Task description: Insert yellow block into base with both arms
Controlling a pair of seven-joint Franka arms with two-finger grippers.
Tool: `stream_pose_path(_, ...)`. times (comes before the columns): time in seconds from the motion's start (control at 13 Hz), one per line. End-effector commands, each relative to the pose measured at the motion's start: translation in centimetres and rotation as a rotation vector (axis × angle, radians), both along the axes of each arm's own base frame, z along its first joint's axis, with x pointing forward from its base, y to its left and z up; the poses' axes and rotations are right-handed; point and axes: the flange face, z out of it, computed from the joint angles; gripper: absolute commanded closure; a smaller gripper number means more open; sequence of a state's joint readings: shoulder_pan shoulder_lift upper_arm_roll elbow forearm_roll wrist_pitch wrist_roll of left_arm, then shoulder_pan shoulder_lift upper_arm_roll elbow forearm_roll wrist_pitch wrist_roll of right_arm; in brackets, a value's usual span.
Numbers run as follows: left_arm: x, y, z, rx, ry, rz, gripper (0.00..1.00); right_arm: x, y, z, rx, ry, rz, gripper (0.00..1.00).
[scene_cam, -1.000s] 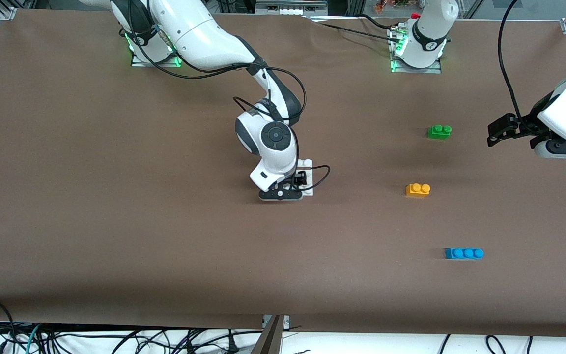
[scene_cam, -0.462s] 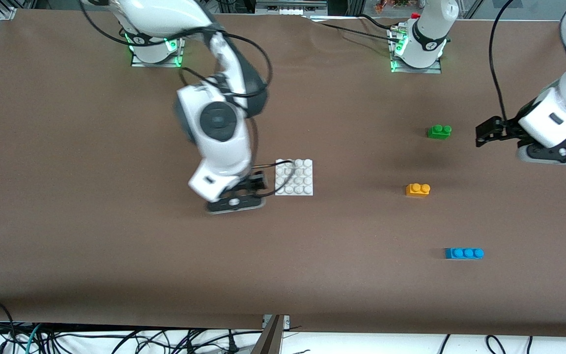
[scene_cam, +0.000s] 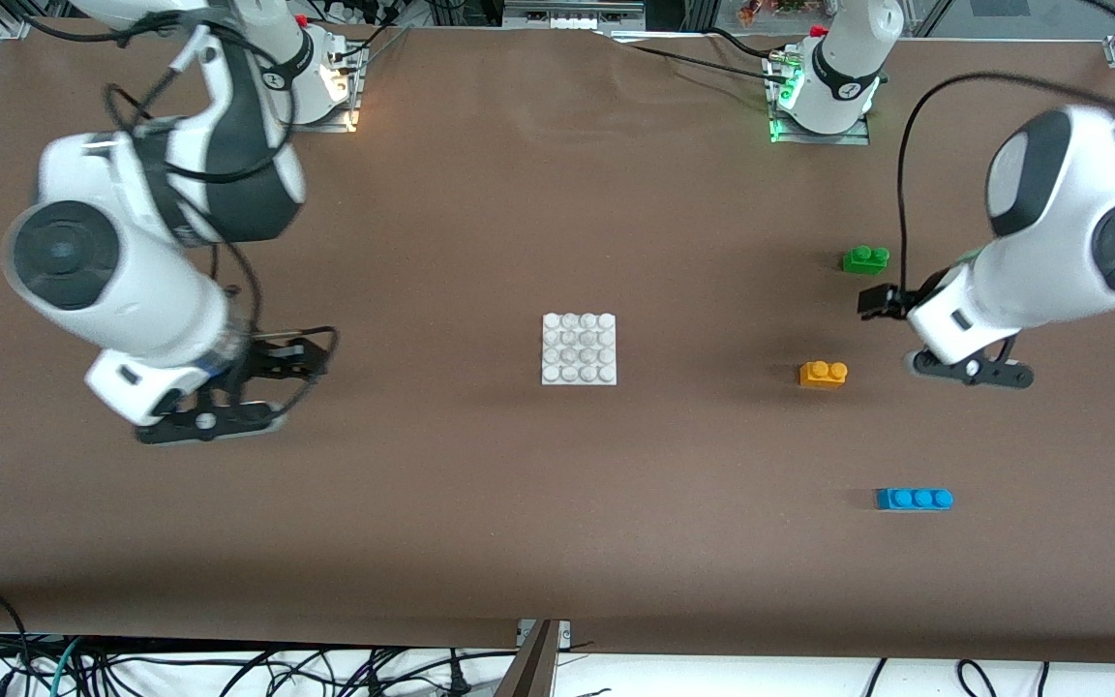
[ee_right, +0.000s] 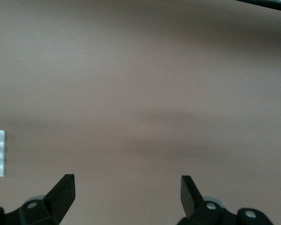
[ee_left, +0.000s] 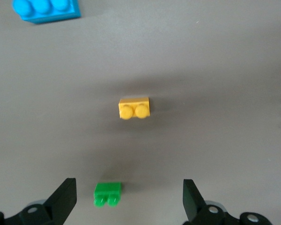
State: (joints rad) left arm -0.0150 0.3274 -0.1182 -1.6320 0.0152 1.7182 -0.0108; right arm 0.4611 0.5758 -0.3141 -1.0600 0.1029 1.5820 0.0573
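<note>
- One yellow block (scene_cam: 823, 374) lies loose on the table (scene_cam: 480, 523), toward the left arm's end and well apart from the base (scene_cam: 579, 348) at mid-table; nothing grips it yet.
- Two look-alike bricks flank it: one green brick (scene_cam: 865, 258) farther from the front camera, one blue brick (scene_cam: 914, 499) nearer. A descent begun off-line could close on the green one, which sits between the fingers in the left wrist view.
- Two grippers, both spread open and empty: the left gripper (ee_left: 127, 200) hangs beside the block, the right gripper (ee_right: 125, 197) over bare table toward its own end.
- With nobody steadying the base, pressing could slide it.
</note>
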Motion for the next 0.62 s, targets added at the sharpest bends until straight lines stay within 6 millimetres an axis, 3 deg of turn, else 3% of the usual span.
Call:
stream_pose_path(0.0,0.4,0.0,-6.5,0.010,-0.018,-0.015,0.00,-1.2,-6.0,2.9,0.034,0.020,-0.008,0.00)
stream_pose_path(0.23,-1.7,0.0,-13.6,-0.003,-0.106,-0.020,0.00,-3.5,-13.6,5.2,0.072,0.029,-0.091,0.00)
stream_pose_path(0.38,-2.0,0.7,-16.3,0.003,-0.112,-0.021,0.00,-4.4,-16.8,6.1,0.079,0.050,-0.138,0.00)
stream_pose_path(0.54,-2.2,1.1,-17.0,0.017,-0.104,-0.033,0.00,-5.2,-19.8,8.2,0.064,0.010,-0.177,0.00)
